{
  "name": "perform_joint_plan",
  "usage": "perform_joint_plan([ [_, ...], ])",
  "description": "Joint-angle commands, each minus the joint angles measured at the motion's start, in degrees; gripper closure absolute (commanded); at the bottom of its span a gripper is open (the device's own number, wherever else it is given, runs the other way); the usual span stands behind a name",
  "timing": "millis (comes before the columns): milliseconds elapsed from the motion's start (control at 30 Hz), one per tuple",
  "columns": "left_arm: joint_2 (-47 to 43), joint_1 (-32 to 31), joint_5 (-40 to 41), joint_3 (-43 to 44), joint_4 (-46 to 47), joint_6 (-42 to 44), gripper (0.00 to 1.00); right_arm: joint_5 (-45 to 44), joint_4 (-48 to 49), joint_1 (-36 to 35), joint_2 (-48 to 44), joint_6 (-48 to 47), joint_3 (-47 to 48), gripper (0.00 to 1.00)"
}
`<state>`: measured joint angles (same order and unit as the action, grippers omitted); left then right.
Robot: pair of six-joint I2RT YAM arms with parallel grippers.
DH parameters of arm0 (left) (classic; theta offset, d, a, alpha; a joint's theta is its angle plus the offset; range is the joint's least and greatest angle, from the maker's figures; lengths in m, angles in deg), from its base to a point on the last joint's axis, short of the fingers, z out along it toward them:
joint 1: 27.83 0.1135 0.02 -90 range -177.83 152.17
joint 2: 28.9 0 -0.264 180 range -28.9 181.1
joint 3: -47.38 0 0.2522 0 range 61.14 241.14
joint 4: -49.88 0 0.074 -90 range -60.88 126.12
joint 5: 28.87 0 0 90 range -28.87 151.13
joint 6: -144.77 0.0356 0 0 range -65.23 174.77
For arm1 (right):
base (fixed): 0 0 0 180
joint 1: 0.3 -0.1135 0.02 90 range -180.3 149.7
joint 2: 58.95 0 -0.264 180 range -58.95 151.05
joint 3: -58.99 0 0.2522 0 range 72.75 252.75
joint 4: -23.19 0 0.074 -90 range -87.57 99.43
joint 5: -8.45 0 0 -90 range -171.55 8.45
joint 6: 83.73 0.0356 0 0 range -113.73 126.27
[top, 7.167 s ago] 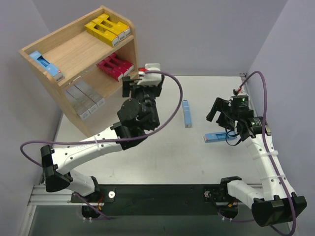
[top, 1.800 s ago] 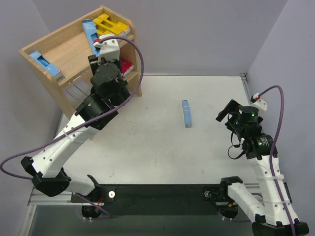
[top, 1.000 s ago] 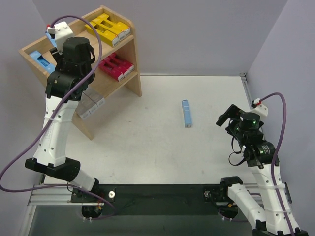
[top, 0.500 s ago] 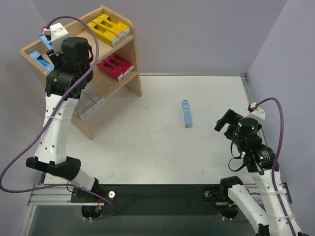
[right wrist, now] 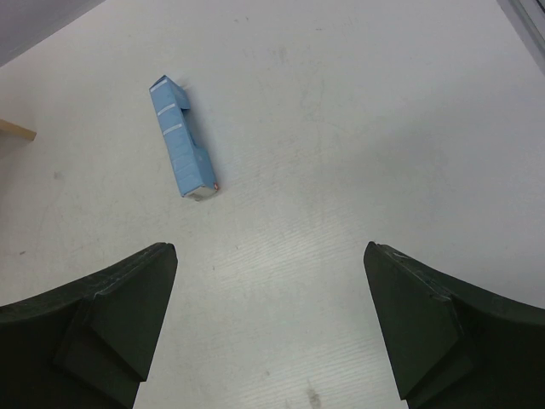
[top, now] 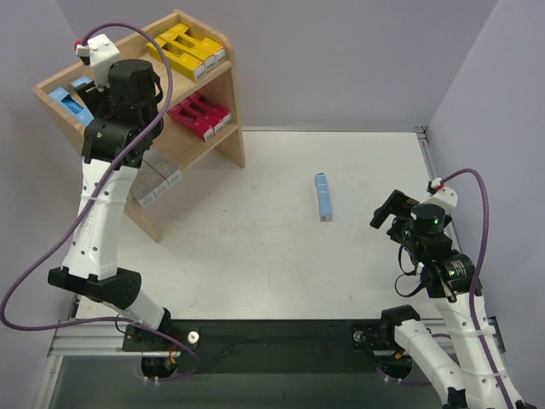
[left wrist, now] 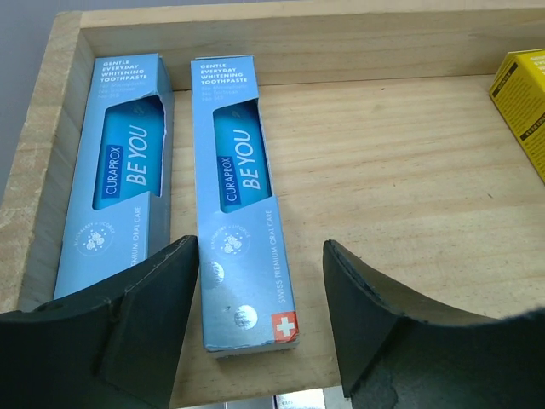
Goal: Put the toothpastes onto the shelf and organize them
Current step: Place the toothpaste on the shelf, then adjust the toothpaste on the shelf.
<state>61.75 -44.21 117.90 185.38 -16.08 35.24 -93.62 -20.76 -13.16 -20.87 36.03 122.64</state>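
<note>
Between the parted left fingers (left wrist: 145, 319), a blue carton (left wrist: 238, 204) lies flat on the shelf (left wrist: 383, 187), apparently ungripped. Ahead-left of the wide, empty right fingers (right wrist: 111, 315): last carton (right wrist: 183, 145) on bench (right wrist: 358, 128). Likely light, crushable card; pinch mid-length across narrow sides.

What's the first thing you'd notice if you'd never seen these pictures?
The wooden shelf at the far left, with bright yellow boxes on top and red boxes underneath. Then one blue box lying alone on the white table, far from the two blue boxes on the top tier.
</note>
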Motion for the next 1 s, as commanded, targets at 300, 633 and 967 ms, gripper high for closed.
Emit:
perform_joint_plan([
  [300, -6.1, -6.28, 6.15, 2.67, 22.02, 19.17, 0.26, 1.09, 0.66, -0.76, 2.52, -0.75, -0.32, 0.01],
  [633, -0.48, -10.08, 0.36, 3.98, 19.34, 16.9, 0.25, 1.09, 0.84, -0.85, 2.52, -1.1, -0.58, 0.02],
  [967, 6.03, -3.93, -9.66, 9.88, 8.36, 3.91, 0.27, 0.39, 0.84, -0.85, 1.9, -1.46, -1.11, 0.02],
])
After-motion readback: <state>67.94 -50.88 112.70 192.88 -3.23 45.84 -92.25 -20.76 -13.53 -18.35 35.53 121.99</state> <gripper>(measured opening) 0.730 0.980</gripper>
